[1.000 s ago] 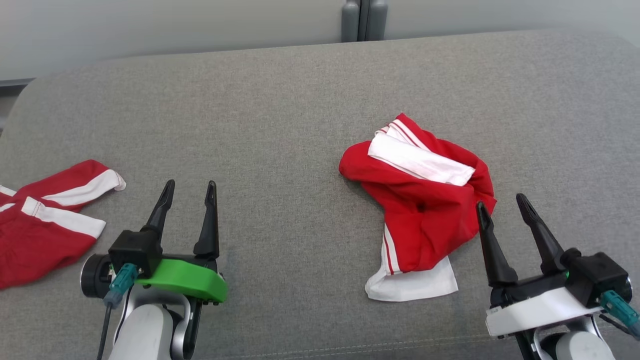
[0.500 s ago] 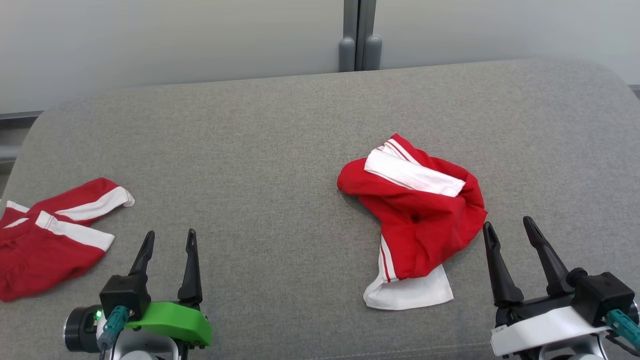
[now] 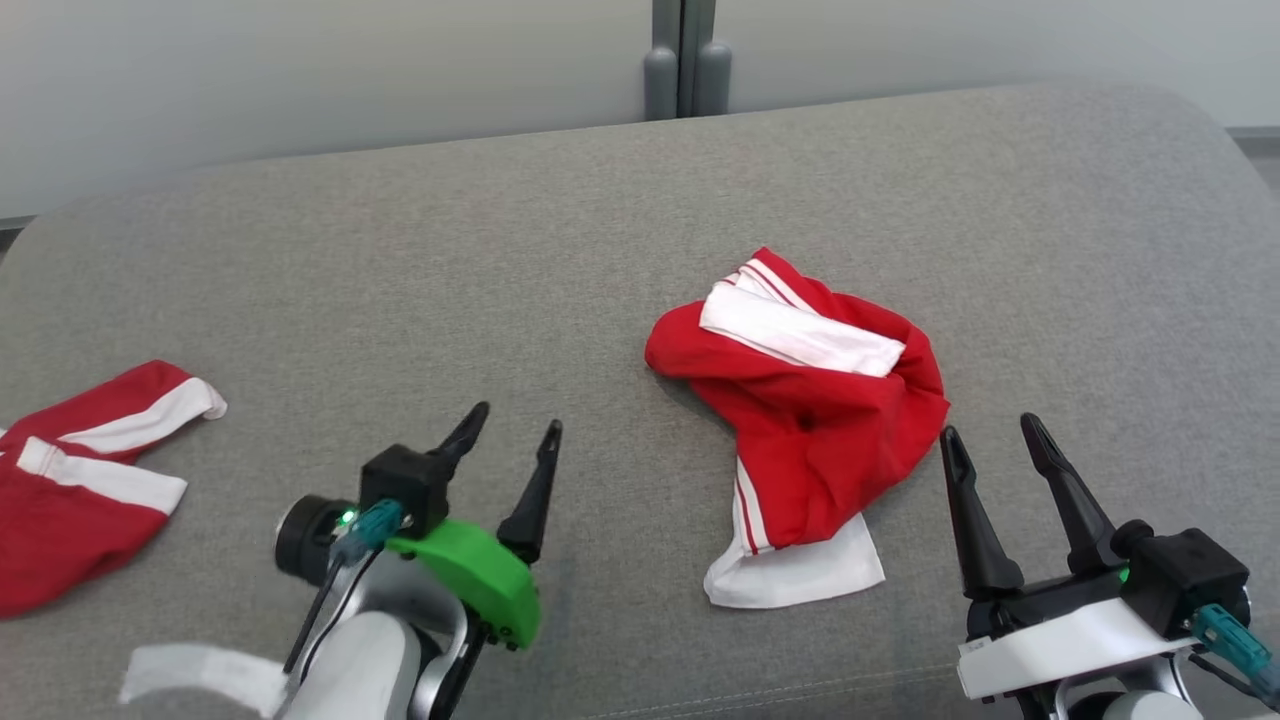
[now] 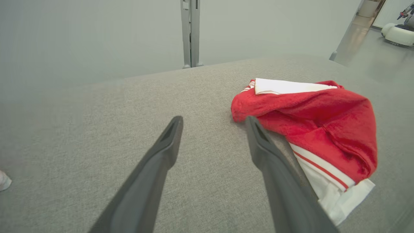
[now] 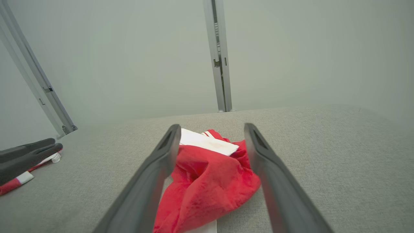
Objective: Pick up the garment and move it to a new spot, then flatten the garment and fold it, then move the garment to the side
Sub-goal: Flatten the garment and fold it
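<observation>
The grey cushion (image 3: pixel 420 300) carries everything; its far edge runs below a pale wall with a grey post (image 3: pixel 685 70) at the middle.

The largest thing on it is the crumpled garment (image 3: pixel 810 420), red with white bands. It lies right of the cushion's middle, nearer the near edge than the far one; it is bunched into a heap, with one white band folded over the top and a white hem poking out toward the near edge, so only that hem lies about flat.

A second red garment (image 3: pixel 70 500) with similar white bands lies at the left edge, partly cut off in the head view; it looks flatter and may be a piece already dealt with, though that is only a guess.

The right gripper (image 3: pixel 988 425) stands just beside the heap's right side, close to the near edge; its fingers are spread wide and hold nothing. In its wrist view the red cloth lies between and beyond them.

The left gripper (image 3: pixel 517 417) sits left of the heap, near it and angled toward it; its jaws are likewise wide and empty.

By the look of things, nothing of the task is done on the heap. Lifting, moving, flattening, folding and setting aside all remain; the step in hand seems to be the approach for a first grasp.
</observation>
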Available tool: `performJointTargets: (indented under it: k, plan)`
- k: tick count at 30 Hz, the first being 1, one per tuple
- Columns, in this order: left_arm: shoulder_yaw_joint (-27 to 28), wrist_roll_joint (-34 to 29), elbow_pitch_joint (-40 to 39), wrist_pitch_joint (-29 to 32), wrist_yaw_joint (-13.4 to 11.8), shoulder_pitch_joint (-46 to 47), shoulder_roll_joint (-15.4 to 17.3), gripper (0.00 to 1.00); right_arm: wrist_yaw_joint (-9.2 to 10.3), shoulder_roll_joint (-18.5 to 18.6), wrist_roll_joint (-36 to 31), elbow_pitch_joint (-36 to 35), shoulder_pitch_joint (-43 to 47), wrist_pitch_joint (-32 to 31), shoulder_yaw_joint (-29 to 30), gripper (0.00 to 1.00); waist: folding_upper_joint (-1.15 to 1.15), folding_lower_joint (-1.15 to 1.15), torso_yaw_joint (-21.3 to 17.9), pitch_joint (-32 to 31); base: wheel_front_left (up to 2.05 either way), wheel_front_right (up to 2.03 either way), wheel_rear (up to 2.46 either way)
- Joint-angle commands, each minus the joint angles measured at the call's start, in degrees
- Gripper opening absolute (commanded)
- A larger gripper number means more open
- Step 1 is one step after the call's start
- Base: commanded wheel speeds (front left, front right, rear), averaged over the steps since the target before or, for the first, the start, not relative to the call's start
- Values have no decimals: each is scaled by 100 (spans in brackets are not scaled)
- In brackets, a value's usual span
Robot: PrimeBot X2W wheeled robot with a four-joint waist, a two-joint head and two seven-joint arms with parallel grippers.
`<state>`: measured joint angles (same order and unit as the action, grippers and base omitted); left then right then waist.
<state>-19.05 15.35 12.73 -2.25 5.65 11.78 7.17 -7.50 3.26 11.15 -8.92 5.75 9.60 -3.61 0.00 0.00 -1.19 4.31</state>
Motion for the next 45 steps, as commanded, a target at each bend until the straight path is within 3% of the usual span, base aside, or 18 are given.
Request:
performJointTargets:
  k: [1,8,17,26,38,39,40,45]
  plan:
    - [-147,145,107,176,83,248,-28,100,2,0,47,27,-96,22,-26,100,0,0,-309,202,0,0,0]
    - [-927,899,816,988,186,1190,113,100,2,-23,154,220,-380,224,-263,100,0,0,-1045,589,0,0,0]
    - [-1934,1934,1754,1377,186,2370,799,100,2,-37,454,551,-679,492,-418,100,0,0,-1668,1030,0,0,0]
    - [-2795,2713,2362,1299,187,3184,1240,100,2,-36,549,718,-862,567,-493,100,0,0,-1800,1199,0,0,0]
    - [-3519,3039,2656,871,188,3845,1385,100,2,-35,593,679,-879,576,-489,100,0,0,-1738,1258,0,0,0]
    - [-3675,3058,2650,848,188,3927,1391,25,2,-35,602,669,-883,575,-495,100,0,0,-1727,1261,0,0,0]
    - [-3735,3099,2634,818,188,3964,1393,0,2,-35,608,664,-880,575,-496,100,0,0,-1721,1258,0,0,0]
    - [-3979,3061,2627,771,188,4161,1484,0,2,-34,646,635,-805,576,-430,100,0,0,-1632,1232,0,0,0]
